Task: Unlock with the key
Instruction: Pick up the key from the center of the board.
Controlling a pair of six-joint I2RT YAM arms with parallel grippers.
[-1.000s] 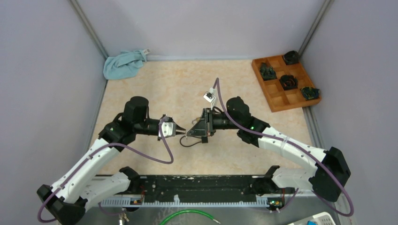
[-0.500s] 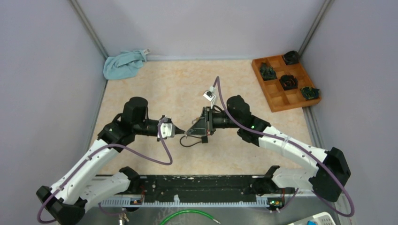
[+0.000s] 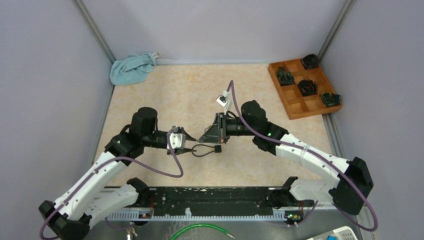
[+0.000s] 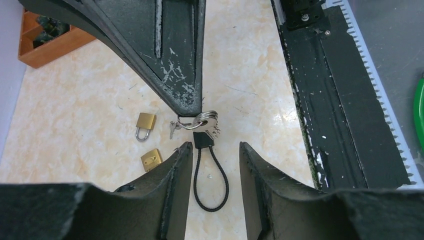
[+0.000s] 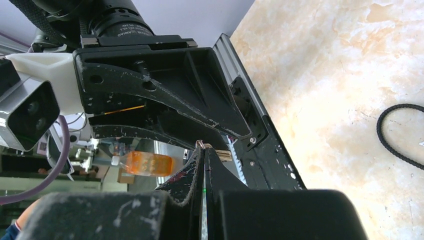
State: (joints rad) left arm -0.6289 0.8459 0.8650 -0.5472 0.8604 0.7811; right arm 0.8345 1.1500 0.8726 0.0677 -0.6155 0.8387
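My right gripper (image 3: 201, 140) is shut on a silver key ring (image 4: 199, 120) with several keys (image 4: 213, 126); its fingertips (image 5: 202, 150) pinch the ring's edge. A black cord loop (image 4: 212, 178) with a black tab lies on the table below the ring. My left gripper (image 4: 215, 150) faces it, open, its fingers (image 4: 181, 159) on either side of the cord loop in the left wrist view and apart from the ring. Two brass padlocks (image 4: 145, 123) (image 4: 151, 159) lie on the table just left of the keys. From above the padlocks are hidden under the grippers.
A wooden tray (image 3: 304, 89) holding dark objects stands at the back right. A blue cloth (image 3: 131, 68) lies crumpled in the back left corner. A black rail (image 3: 210, 200) runs along the near edge between the arm bases.
My left gripper closed near the key ring, then opened and moved slightly toward the near edge. The right gripper has kept still, holding the ring.
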